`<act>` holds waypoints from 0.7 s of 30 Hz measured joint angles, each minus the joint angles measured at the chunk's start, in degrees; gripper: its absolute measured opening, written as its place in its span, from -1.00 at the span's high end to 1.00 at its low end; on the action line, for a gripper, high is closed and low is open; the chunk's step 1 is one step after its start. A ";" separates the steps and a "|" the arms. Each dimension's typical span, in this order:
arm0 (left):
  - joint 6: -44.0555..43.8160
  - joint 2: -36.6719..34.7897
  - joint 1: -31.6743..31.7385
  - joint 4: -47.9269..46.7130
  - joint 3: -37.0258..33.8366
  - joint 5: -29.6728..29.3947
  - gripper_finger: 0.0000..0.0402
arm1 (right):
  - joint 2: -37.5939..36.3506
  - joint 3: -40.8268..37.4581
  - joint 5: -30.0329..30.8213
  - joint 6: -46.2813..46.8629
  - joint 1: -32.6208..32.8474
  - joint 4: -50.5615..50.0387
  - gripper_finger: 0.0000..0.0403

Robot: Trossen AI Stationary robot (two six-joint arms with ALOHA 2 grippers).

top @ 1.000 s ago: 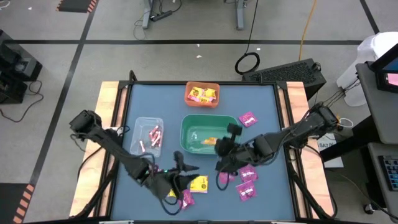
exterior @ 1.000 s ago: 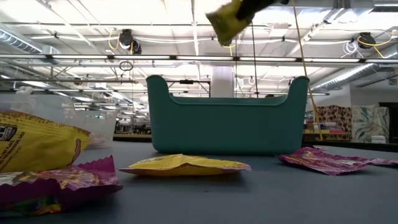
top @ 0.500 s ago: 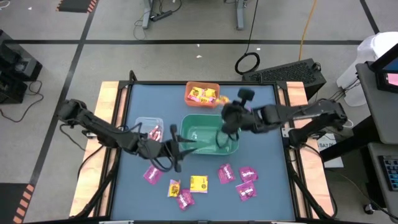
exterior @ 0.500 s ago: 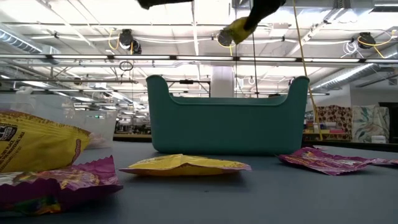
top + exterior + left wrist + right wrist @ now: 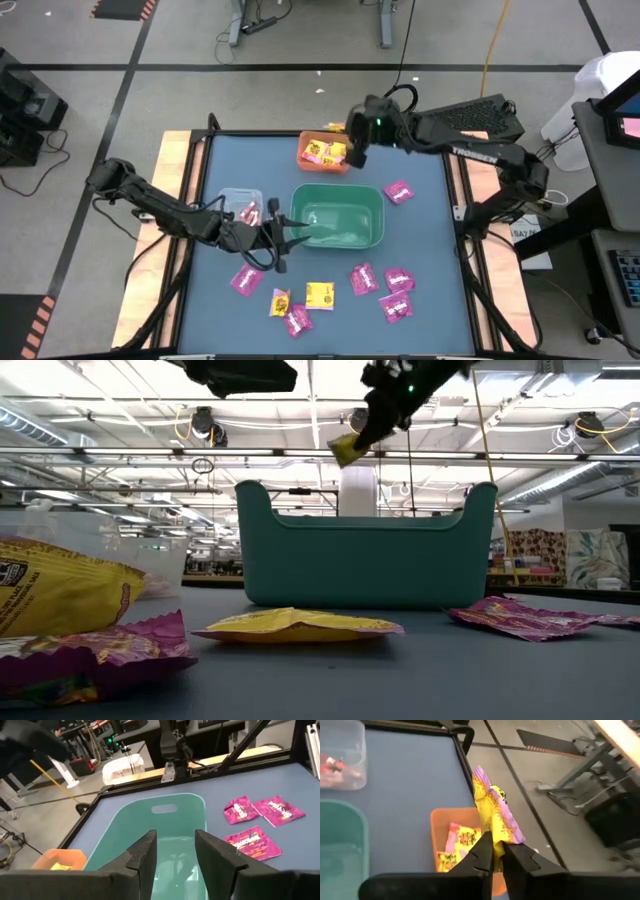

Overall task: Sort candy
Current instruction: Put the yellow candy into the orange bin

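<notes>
My right jaws [image 5: 492, 851] are pinched tight on a yellow packet [image 5: 492, 815], which I have hanging above the orange bin [image 5: 325, 150] at the worktop's far edge. More yellow packets already lie inside the bin. My left jaws [image 5: 172, 851] stand partly apart with nothing between them, hovering at the near-left rim of the green bin [image 5: 337, 217] in the middle of the worktop.

My worry is the drop: the packet sits near the bin's right end, so if I let go here it could catch the rim and slide onto the worktop [image 5: 425, 240]. The thin wrapper may also cling to one jaw.

Pink packets [image 5: 380, 290] and two yellow ones [image 5: 319, 294] lie scattered toward the near edge, unsorted. The clear bin [image 5: 238, 215] holding sticks sits toward the left edge. Nothing blocks the orange bin.
</notes>
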 joint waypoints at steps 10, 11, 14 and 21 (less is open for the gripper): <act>-9.66 0.00 -0.52 -0.52 0.00 -2.02 0.31 | 12.53 -0.02 -9.50 7.73 -11.16 0.19 0.89; -10.03 0.00 -0.52 -0.97 0.00 -2.02 0.31 | 13.68 -0.02 -9.56 8.05 -11.44 -0.36 0.89; -12.02 0.00 -0.52 -3.33 0.00 -2.05 0.31 | 16.23 -0.07 -9.70 8.15 -11.39 -1.38 0.89; -18.88 0.00 -0.52 -8.81 0.02 -0.17 0.31 | 18.46 -0.07 -9.73 11.17 -11.38 -2.31 0.85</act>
